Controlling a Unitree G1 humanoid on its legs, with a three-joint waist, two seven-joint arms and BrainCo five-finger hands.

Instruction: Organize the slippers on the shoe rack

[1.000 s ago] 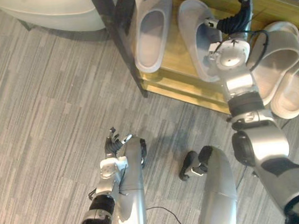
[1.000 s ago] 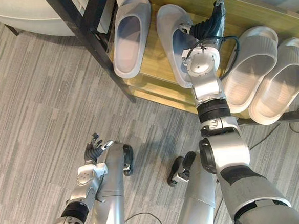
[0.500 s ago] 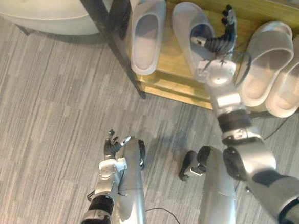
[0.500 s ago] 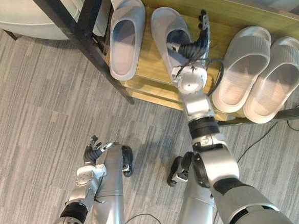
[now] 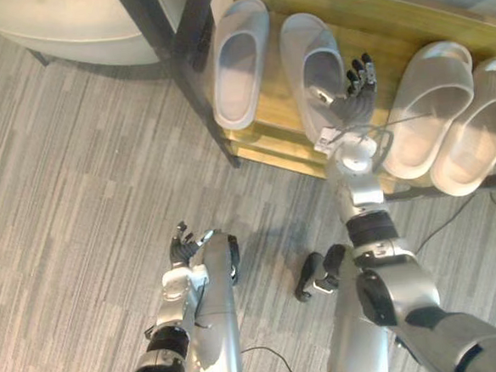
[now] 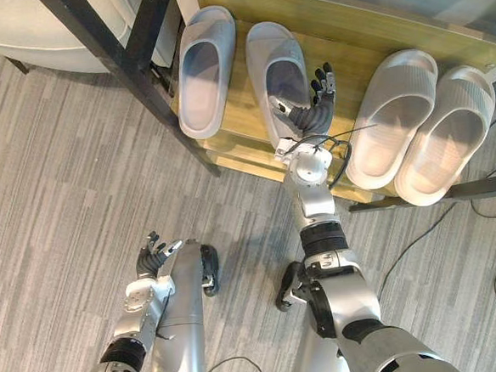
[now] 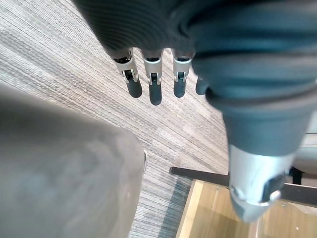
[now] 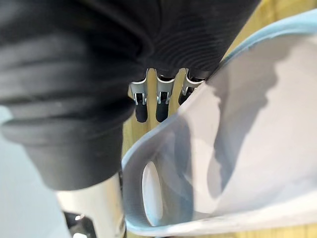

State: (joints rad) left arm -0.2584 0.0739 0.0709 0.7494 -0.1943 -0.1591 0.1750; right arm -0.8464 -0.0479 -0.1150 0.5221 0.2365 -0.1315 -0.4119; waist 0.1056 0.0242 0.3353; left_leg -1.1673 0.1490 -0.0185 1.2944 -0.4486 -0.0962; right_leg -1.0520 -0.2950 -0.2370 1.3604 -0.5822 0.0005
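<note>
Four pale grey slippers lie in two pairs on the wooden shelf point(image 5: 274, 116) of the shoe rack. The left pair is one slipper point(image 5: 239, 63) by the dark post and a second slipper point(image 5: 310, 67) beside it. The right pair point(image 5: 432, 105) point(image 5: 484, 131) lies side by side, touching. My right hand point(image 5: 351, 98) is open over the near right edge of the second slipper point(image 8: 237, 148), fingers point(image 8: 161, 106) straight above the wood and thumb over the slipper's opening. My left hand point(image 5: 184, 244) hangs open low over the carpet, holding nothing.
A dark metal post point(image 5: 184, 63) of the rack slants down on the left of the shelf. A pale rounded piece of furniture point(image 5: 66, 24) stands behind it at the back left. Grey striped carpet point(image 5: 71, 207) covers the floor in front.
My right hand has drawn back along the second slipper from the shelf's far side to near its front edge. The camera view has shifted. The left hand stays low.
</note>
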